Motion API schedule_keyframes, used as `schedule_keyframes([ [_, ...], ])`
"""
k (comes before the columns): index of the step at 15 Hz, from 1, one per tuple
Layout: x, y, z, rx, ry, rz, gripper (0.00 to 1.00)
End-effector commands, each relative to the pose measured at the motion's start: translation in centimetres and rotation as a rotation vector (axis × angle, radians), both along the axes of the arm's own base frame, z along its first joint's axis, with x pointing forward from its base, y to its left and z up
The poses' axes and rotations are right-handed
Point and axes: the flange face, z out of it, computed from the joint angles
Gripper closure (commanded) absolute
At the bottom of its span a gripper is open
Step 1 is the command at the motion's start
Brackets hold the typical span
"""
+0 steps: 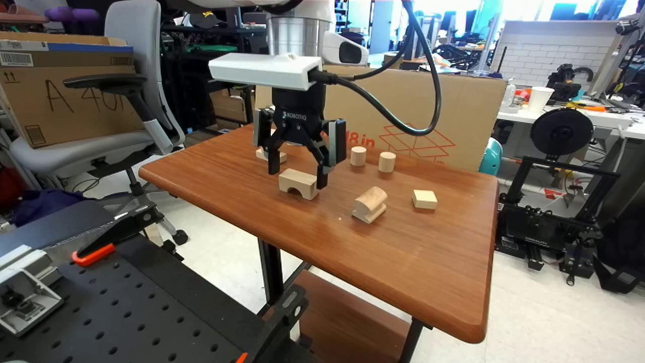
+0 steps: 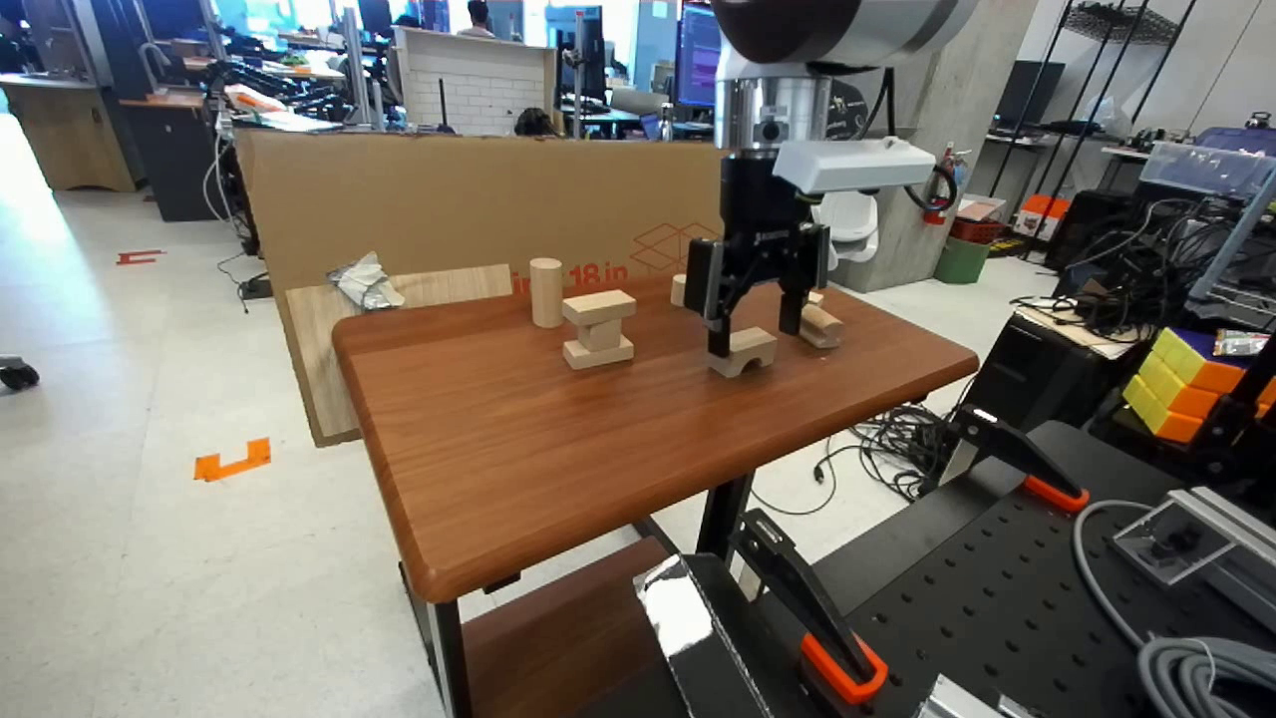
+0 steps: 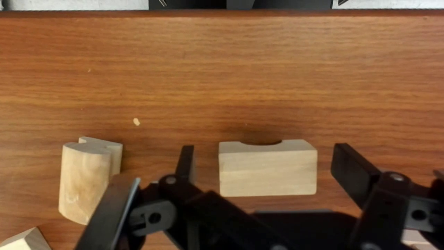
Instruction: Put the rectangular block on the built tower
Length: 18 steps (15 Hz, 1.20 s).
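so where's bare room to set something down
In an exterior view, bare table lies between the tower and the near left corner. In both exterior views, more runs from the rounded block to the near right corner. Crowded: the notched block, flanked in the wrist view by the open gripper, and the tower, with a tall cylinder nearby.

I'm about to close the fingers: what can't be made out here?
Pale wooden block tower: in an exterior view, mostly behind the black jointed fingers.
Pale oblong wooden block with arched notch: in an exterior view, the fingers cover part of one end.
Pale square wooden block: wrist view, cut off by the picture's corner.
Rounded pale wooden block: wrist view, partly behind the fingers.
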Motion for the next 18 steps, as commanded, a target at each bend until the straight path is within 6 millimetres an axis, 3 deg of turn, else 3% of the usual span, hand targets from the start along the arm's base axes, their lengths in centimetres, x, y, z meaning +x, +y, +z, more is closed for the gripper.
schedule_keyframes([
  [1, 1.0, 0.4, -0.6, -0.029, -0.013, 0.009, 0.25],
  [2, 1.2, 0.6, -0.5, -0.028, -0.014, 0.009, 0.28],
  [6, 1.5, 1.0, 0.9, -0.018, -0.028, 0.002, 0.57],
  [12, 1.6, 2.7, 6.5, 0.007, -0.091, -0.012, 0.57],
  [18, 2.9, 6.9, 12.6, 0.042, -0.160, -0.012, 0.57],
])
